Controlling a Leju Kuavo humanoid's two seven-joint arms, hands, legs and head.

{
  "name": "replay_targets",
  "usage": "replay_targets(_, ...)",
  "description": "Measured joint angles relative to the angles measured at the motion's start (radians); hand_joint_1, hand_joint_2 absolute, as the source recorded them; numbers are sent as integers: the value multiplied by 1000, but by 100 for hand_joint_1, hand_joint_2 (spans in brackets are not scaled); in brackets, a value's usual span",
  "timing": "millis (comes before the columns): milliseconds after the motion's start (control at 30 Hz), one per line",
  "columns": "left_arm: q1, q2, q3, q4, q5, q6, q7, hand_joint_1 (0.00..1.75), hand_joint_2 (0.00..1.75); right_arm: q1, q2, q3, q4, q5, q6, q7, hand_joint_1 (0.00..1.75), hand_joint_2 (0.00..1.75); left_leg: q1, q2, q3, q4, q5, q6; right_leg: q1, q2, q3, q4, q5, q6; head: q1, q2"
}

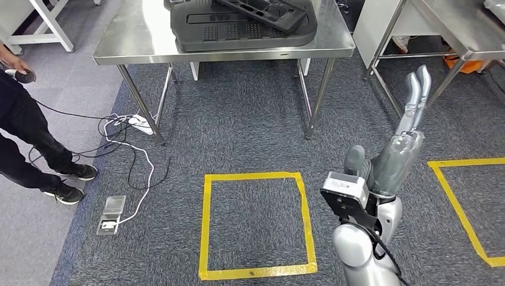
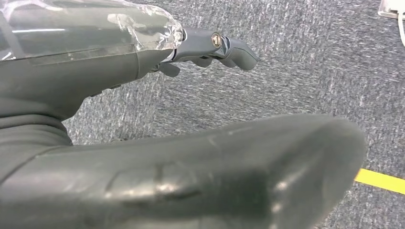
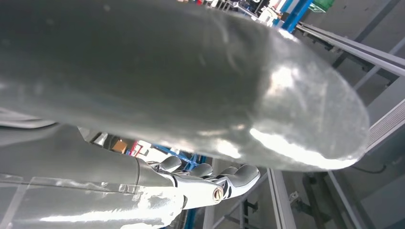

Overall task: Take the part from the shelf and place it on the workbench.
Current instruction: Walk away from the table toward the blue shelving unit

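While the right hand (image 1: 400,143) is raised in front of the robot with its fingers (image 1: 417,95) stretched straight out and apart, it holds nothing; the right wrist view shows the same hand (image 3: 191,86) with the thick thumb across the picture and the fingertips (image 3: 229,179) only slightly bent, empty. The left hand (image 2: 157,143) hangs over the grey carpet (image 2: 310,71), its thumb and its fingers (image 2: 224,45) apart with nothing between them, near a strip of yellow tape (image 2: 379,180).

Ahead of the right hand, a steel workbench (image 1: 149,42) stands on the carpet, and the black part (image 1: 238,27) lies flat on its top with another dark, ribbed piece (image 1: 268,11) resting across it. A second metal table (image 1: 458,30) stands to the right. On the floor, a yellow tape square (image 1: 205,226) lies just left of the right arm. At the far left a person's legs (image 1: 30,143) stand beside white and black cables (image 1: 128,134).
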Motion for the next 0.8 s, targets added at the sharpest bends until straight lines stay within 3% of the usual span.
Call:
replay_targets(67, -3, 0, 0, 0, 0, -1, 1, 0, 0, 1, 0, 0, -2, 0, 0, -1, 0, 0, -3, -1, 72, -120, 9, 8, 2, 0, -13, 9, 9, 7, 0, 0)
replay_targets(100, -4, 0, 0, 0, 0, -2, 2, 0, 0, 1, 0, 0, -4, -1, 0, -2, 0, 0, -6, -2, 86, -150, 3, 12, 2, -1, -17, 11, 14, 12, 0, 0)
replay_targets(200, -5, -1, 0, 0, 0, -4, 4, 0, 0, 3, 0, -4, -7, -4, 0, -4, 0, 0, -7, 1, 76, -166, 17, 29, 1, 0, -26, 15, 23, 30, 0, 0)
replay_targets(267, -6, -1, 0, 0, 0, -4, 5, 0, 0, 5, 0, -8, -8, -5, 0, -6, 0, 0, -2, 6, 58, -171, 37, 46, 0, 4, -46, 63, -33, 39, 6, 0)
replay_targets(333, -7, -1, 0, 0, 0, -4, 7, 0, 0, 7, 0, -11, -8, -6, 0, -10, 0, 0, -4, 9, 33, -170, 56, 55, -1, 5, -78, 176, -125, 43, 14, 0)
replay_targets(367, -7, -1, 0, 0, 0, -4, 8, 0, 0, 8, 0, -13, -8, -7, 0, -12, 0, 0, -5, 10, 20, -169, 65, 56, -2, 5, -89, 232, -153, 45, 15, 0)
replay_targets(400, -7, -1, 0, 0, 0, -4, 10, 0, 0, 9, 0, -15, -8, -7, 0, -13, 0, 0, -5, 11, 7, -167, 73, 56, -2, 5, -88, 267, -158, 47, 16, 0)
replay_targets(433, -7, -1, 0, 0, 0, -4, 11, 0, 0, 9, 0, -18, -8, -8, 0, -14, 0, 0, -6, 11, -5, -164, 81, 55, -2, 5, -72, 269, -141, 48, 17, 0)
replay_targets(500, -8, -1, 0, 0, 0, -4, 13, 0, 0, 9, 0, -24, -8, -8, 0, -15, 0, 0, -5, 11, -29, -155, 94, 50, -3, 5, 7, 177, -86, 45, 19, 0)
replay_targets(567, -9, -2, 0, 0, 0, -4, 14, 0, 0, 8, 0, -26, -8, -8, 0, -17, 0, 0, -8, 10, -46, -144, 104, 41, 0, 6, 95, 42, -75, 40, 22, 0)
replay_targets(633, -10, -2, 0, 0, 0, -4, 14, 0, 0, 7, 0, -27, -9, -5, 0, -19, 0, 0, -9, 10, -54, -140, 116, 29, 5, 8, 123, -18, -87, 33, 22, 0)
replay_targets(700, -10, -2, 0, 0, 0, -4, 14, 0, 0, 7, 0, -28, -10, -2, 0, -19, 0, 0, -7, 9, -59, -136, 122, 16, 4, 7, 113, -24, -76, 19, 20, 0)
replay_targets(733, -9, -2, 0, 0, 0, -4, 13, 0, 0, 7, 0, -28, -10, 0, 0, -18, 0, 44, -6, 6, -66, -122, 107, 10, 3, 6, 106, -26, -67, 10, 17, 0)
replay_targets(800, -9, -2, 0, 0, 0, -3, 8, 0, 0, 7, 0, -28, -10, 4, 0, -14, 0, 131, -3, 2, -94, -45, 35, 0, -1, 2, 88, -28, -51, -4, 9, 0)
